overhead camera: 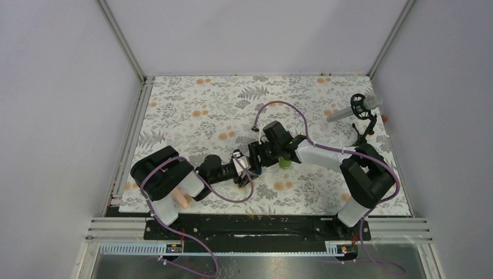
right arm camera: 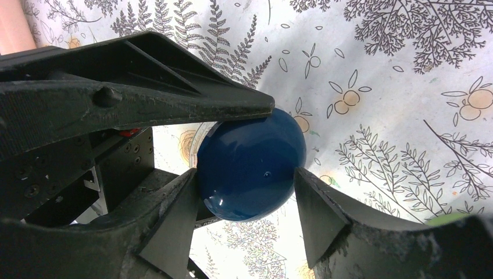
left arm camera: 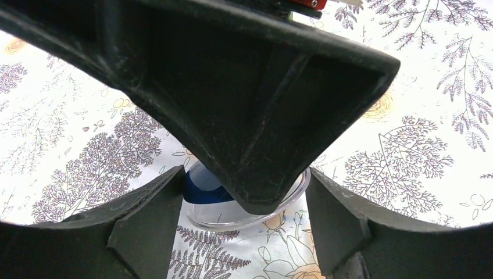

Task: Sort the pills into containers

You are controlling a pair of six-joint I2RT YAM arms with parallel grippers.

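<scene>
The dark-blue jar point(right arm camera: 250, 163) sits between both grippers where the arms meet mid-table. In the right wrist view its blue dome fills the gap of my right gripper point(right arm camera: 244, 173), with both fingers against its sides. Seen from the left wrist, my left gripper point(left arm camera: 244, 174) is shut on the jar point(left arm camera: 203, 189), its fingers touching the shiny clear rim point(left arm camera: 256, 220). One right finger point(left arm camera: 250, 104) covers most of the jar there. The green bottle point(overhead camera: 285, 163) stands upright just right of the grippers. No pills show. In the top view the jar is partly hidden under the grippers point(overhead camera: 250, 163).
A peach-pink rod point(overhead camera: 183, 200) lies by the left arm's base and shows in the right wrist view's corner point(right arm camera: 14, 23). A microphone on a stand point(overhead camera: 354, 107) is at the back right. The floral mat point(overhead camera: 192, 110) ends at metal rails on the left and front.
</scene>
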